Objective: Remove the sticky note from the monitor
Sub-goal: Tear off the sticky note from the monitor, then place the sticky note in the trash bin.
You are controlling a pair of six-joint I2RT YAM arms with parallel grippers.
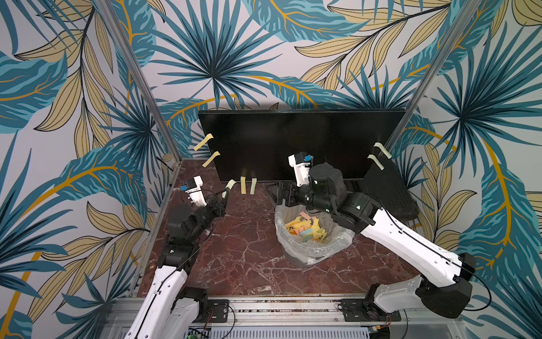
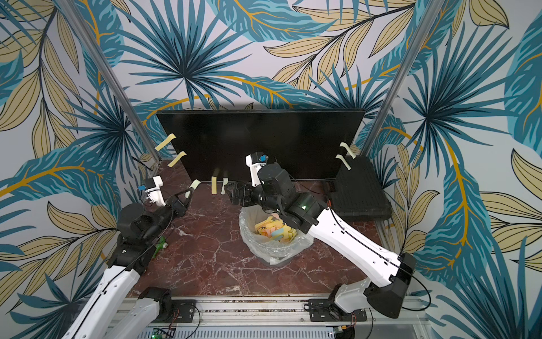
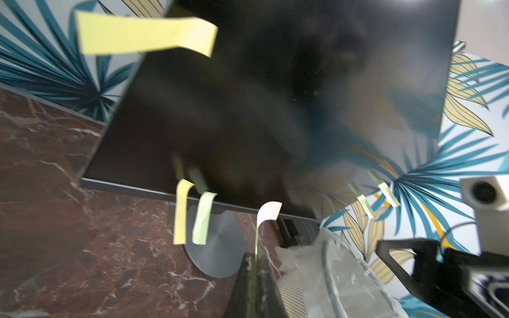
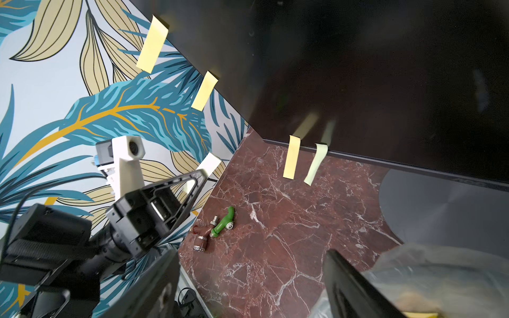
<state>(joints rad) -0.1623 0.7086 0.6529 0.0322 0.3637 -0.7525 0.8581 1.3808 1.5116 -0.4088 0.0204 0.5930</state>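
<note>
The black monitor (image 1: 293,138) (image 2: 258,138) stands at the back on a round grey base (image 3: 217,247) (image 4: 440,214). My left gripper (image 1: 225,196) (image 2: 189,193) (image 3: 256,255) is shut on the lower end of a pale sticky note (image 1: 230,184) (image 2: 195,184) (image 3: 268,211) (image 4: 210,163), held just off the monitor's lower left corner. In the right wrist view this note hangs clear of the screen. My right gripper (image 1: 277,196) (image 2: 233,194) (image 4: 253,289) is open and holds nothing, above the bin's far rim, below the monitor's bottom edge.
More yellow notes stick to the monitor: two on its left edge (image 1: 203,141), two on the bottom edge (image 1: 243,185), two on the right edge (image 1: 382,149). A bag-lined bin (image 1: 311,249) holds discarded notes. A ribbed black case (image 1: 390,190) lies right. Small fittings (image 4: 223,223) lie left.
</note>
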